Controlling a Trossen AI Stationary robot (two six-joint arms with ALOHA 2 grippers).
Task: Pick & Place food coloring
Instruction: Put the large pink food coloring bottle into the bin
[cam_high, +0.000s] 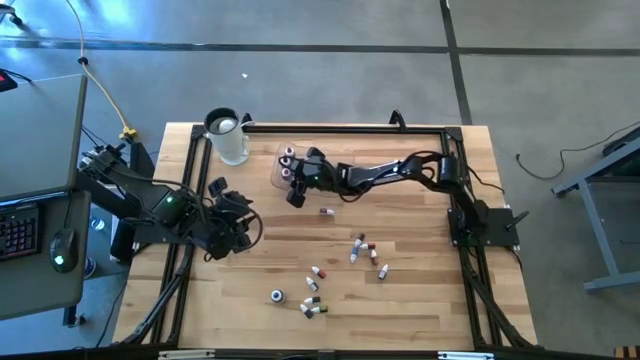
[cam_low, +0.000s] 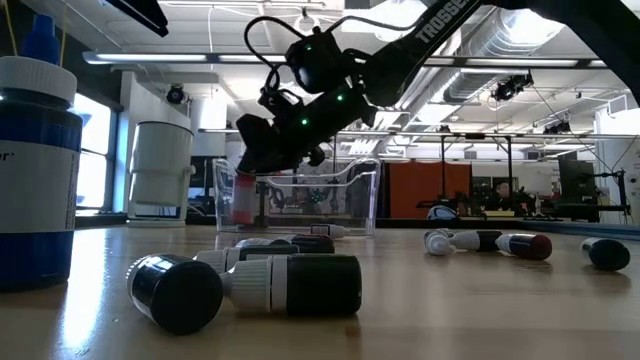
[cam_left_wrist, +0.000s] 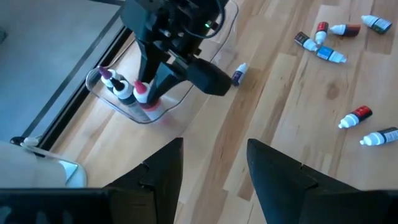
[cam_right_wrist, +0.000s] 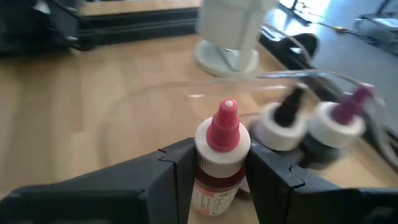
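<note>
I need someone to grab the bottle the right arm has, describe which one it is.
Find the clear tray beside the jug at the table's far edge. Three bottles stand upright in it; yours is the red-tipped bottle between the right gripper's fingers, beside a black-tipped and a purple-tipped one.

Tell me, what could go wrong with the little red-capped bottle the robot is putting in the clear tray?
The right end effector has the red-capped bottle upright between its fingers, close beside two bottles already standing in the clear tray. It might bump them over when it backs away. The bottle could also tip once let go. The left end effector waits, open.
</note>
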